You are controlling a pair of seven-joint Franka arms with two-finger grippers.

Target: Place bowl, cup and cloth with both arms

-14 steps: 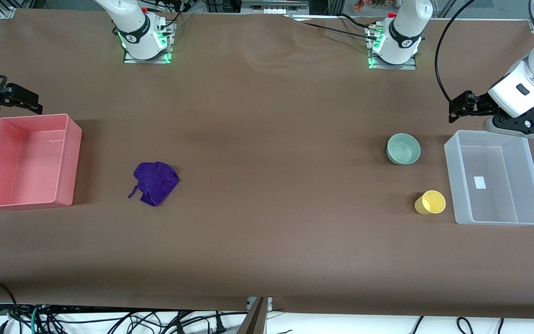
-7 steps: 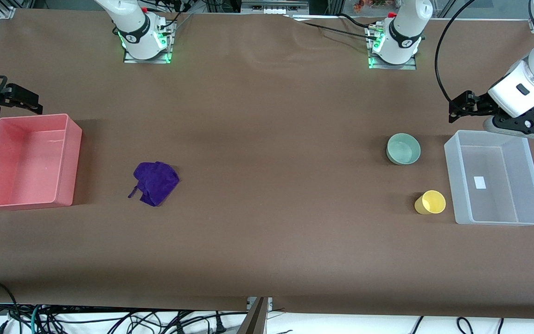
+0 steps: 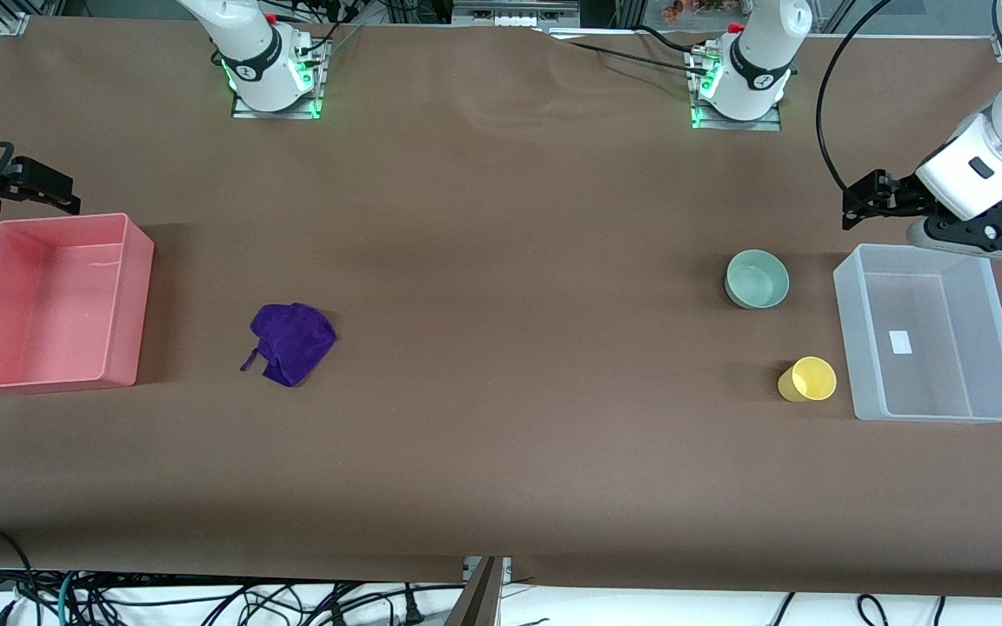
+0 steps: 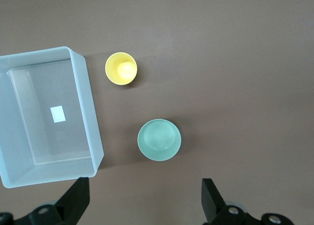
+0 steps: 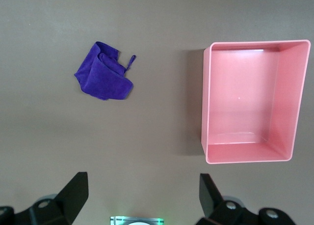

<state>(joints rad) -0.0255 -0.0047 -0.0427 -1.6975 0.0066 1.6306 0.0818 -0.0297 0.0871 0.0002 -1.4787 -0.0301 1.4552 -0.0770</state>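
Brown covering spreads over the whole counter, and all 3 task things rest on it, none of them held. The bowl, pale mint green and upright, sits toward the left arm's end of the counter, near the clear bin but apart from it. The cup, yellow and upright with its mouth up, stands nearer to the front camera than the bowl, just beside the clear bin's long wall without touching it. In the left wrist view the bowl and cup are well apart from each other, and the clear bin holds only a small white label.

The cloth, deep purple and crumpled with a thin tail trailing from it, lies toward the right arm's end of the counter, well apart from the pink bin. The right wrist view shows the cloth lying crumpled on the counter and the pink bin with nothing in it.

The left gripper hangs in the air over the counter just above the clear bin's upper corner, fingers spread wide and holding nothing; its 2 fingers frame the edge of the left wrist view. The right gripper hovers over the counter by the pink bin's upper edge, likewise spread wide with nothing between its fingers.
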